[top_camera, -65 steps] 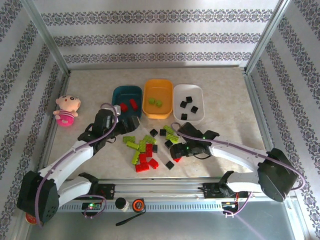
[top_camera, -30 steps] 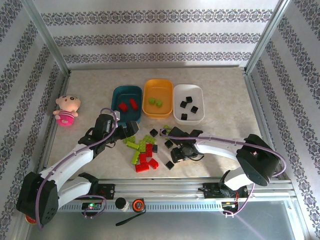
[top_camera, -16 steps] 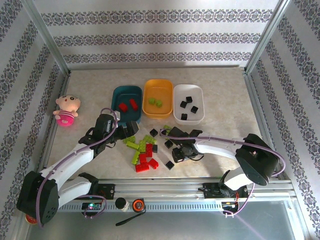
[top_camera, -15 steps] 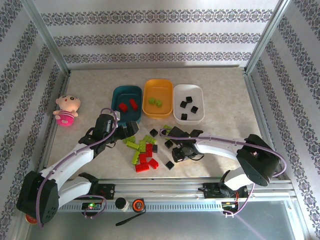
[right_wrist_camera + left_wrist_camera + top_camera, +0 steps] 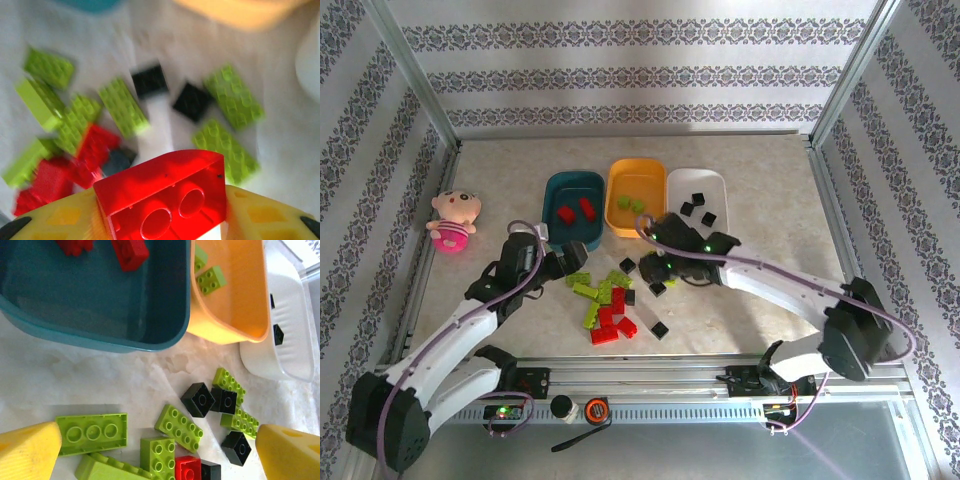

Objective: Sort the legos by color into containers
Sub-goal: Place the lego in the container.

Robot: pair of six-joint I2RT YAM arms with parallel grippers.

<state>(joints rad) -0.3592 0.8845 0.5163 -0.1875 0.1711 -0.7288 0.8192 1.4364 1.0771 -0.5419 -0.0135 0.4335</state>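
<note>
We list the left gripper (image 5: 567, 264) beside the teal tray (image 5: 570, 190): its wrist view gives jaws spread wide and empty above the loose legos (image 5: 610, 300). Next comes the orange-yellow tray (image 5: 636, 224). On the right gripper (image 5: 655, 267), overhead hides the grip; its wrist view shows a red brick (image 5: 160, 197) clamped. Last, the white tray (image 5: 696, 180).

3 containers (image 5: 625, 222) stand in a row behind the loose legos (image 5: 605, 300), with the doll (image 5: 453, 218) far left.
</note>
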